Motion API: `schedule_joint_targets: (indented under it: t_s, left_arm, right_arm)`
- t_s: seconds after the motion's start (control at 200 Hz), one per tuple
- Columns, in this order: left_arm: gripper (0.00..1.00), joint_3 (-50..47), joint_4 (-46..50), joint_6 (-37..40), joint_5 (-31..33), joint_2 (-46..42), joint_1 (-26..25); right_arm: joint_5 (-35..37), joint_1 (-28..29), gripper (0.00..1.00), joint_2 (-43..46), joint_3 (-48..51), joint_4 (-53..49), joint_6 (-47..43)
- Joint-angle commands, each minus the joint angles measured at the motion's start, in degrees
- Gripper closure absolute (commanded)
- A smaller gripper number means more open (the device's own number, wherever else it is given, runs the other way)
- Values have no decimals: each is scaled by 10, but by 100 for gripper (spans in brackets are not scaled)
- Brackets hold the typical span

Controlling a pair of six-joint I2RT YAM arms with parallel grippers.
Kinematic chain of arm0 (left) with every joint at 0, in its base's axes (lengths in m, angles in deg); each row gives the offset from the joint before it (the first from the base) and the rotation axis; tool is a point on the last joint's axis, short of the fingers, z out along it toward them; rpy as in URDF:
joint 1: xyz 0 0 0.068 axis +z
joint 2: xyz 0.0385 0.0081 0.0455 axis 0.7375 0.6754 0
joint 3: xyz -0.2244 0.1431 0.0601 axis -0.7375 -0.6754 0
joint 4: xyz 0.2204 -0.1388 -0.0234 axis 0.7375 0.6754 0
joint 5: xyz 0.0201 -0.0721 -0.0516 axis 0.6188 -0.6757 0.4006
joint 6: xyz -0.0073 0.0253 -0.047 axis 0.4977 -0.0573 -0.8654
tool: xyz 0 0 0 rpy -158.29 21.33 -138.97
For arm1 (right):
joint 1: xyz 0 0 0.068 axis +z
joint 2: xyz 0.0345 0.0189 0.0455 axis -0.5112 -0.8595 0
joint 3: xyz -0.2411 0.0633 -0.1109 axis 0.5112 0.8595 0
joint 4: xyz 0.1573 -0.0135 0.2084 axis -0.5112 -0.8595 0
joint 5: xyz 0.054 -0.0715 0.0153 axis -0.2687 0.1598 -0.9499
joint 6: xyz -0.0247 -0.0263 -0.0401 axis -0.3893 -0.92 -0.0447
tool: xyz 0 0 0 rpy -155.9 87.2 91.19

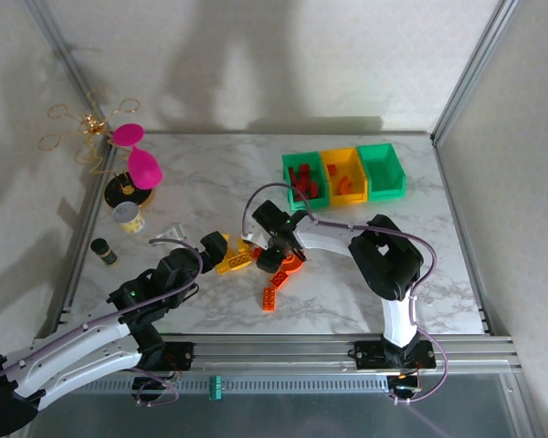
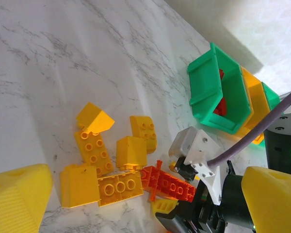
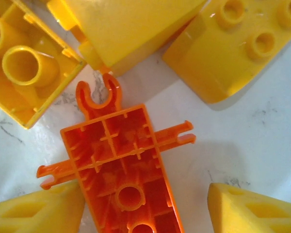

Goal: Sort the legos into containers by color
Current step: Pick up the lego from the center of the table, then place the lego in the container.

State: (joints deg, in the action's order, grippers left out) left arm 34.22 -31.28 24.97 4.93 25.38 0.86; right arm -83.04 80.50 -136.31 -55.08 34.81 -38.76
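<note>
The right gripper sits low over an upside-down orange lego with little pins on its sides. Its two yellow fingers are half wide, one on each side of the lego. The finger at the lower left of the wrist view looks like it touches. The other one has a gap, so nothing is held yet. I think it stands this way to pinch the lego and carry it to the yellow bin at the upper right of the top view, where orange bits lie. Red ones lie in the green bin beside it. Yellow legos crowd the orange lego's top end and could get bumped. The left gripper is wide open and empty, just beside the same pile. Pink cups and a small white cup stand far off at the left
</note>
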Motion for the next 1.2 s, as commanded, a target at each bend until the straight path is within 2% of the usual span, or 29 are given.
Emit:
schedule_joint_targets:
  t_s: [0.0, 0.3, 0.471, 0.706, 0.856, 1.001, 1.197]
  left_arm:
    - [0, -9, 22, -16, 24, -8, 6]
    - [0, -11, 12, -18, 17, -8, 9]
    - [0, -3, 9, -13, 12, -5, 9]
    - [0, 22, -18, 10, -13, 29, 9]
    - [0, 47, -52, 35, -42, 76, 9]
    - [0, 81, -99, 58, -80, 142, 9]
    - [0, 132, -145, 85, -116, 232, 9]
  right_arm:
    - [21, -5, 41, -10, -12, -19, -1]
    - [-12, -21, 70, 7, -8, -23, 18]
    - [-48, -48, 78, 48, 2, -1, 46]
    - [-71, -97, 80, 125, 1, 27, 99]
    - [-72, -177, 79, 153, -13, 39, 149]
    - [-72, -258, 79, 136, -48, 43, 196]
    - [-5, -330, 79, 86, -96, 75, 225]
